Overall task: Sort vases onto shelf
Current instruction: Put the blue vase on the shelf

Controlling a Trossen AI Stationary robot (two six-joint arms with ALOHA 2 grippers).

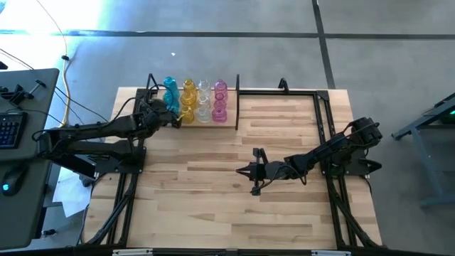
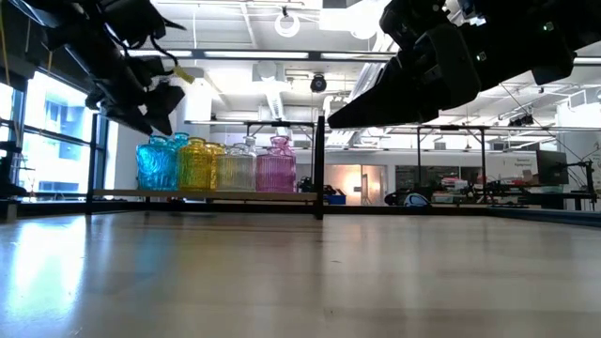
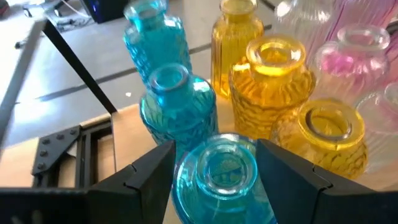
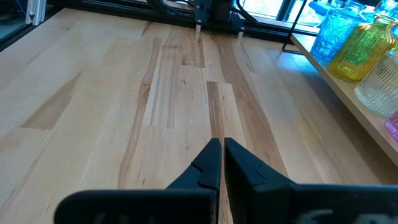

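Note:
The shelf (image 1: 237,107) sits at the table's far left, and its light board (image 2: 235,196) carries the vases in colour rows: teal (image 1: 170,89), amber (image 1: 188,96), clear (image 1: 204,99), pink (image 1: 220,99). My left gripper (image 1: 175,117) (image 2: 155,117) is open just above the shelf's near left end. In the left wrist view its fingers stand on either side of the neck of the nearest teal vase (image 3: 217,171), which stands upright before two other teal vases (image 3: 177,106). My right gripper (image 1: 240,171) (image 4: 222,146) is shut, hovering over the table's middle.
Amber vases (image 3: 273,81) crowd close beside the teal row, with pink (image 3: 354,56) beyond. A black post (image 2: 319,164) marks the shelf's right end. Black frame rails (image 1: 284,91) run along the table's far and right sides. Bare wood (image 1: 199,206) spreads toward the near edge.

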